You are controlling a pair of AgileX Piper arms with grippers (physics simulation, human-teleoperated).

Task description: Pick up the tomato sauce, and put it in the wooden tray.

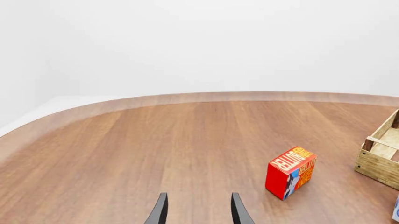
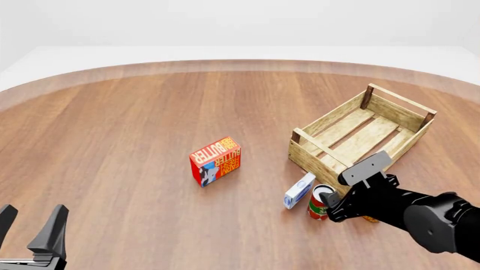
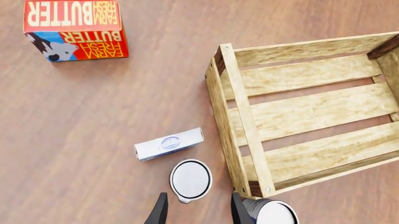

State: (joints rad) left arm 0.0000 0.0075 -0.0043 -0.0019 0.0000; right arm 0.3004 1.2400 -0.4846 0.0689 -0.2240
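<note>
Two cans stand at the near corner of the wooden tray (image 2: 363, 130); the tomato sauce (image 3: 190, 180) is upright on the table (image 2: 127, 140), just outside the tray's near wall, long axis vertical, silver-white top facing up. The right gripper (image 3: 196, 210) hangs directly above it with fingers apart and clamped on nothing; the can's top sits just ahead of the gap between the fingertips, so a short advance and a straight descent should bracket it. The second can (image 3: 274, 212) lies close beside one finger and risks a knock. The left gripper (image 2: 31, 225) is also spread and well apart from the can, so the right arm is clearly nearer. The tray holds nothing visible. A small white-blue box (image 3: 169, 143) lies just beside the can; the butter box (image 2: 215, 161) stands farther off.
</note>
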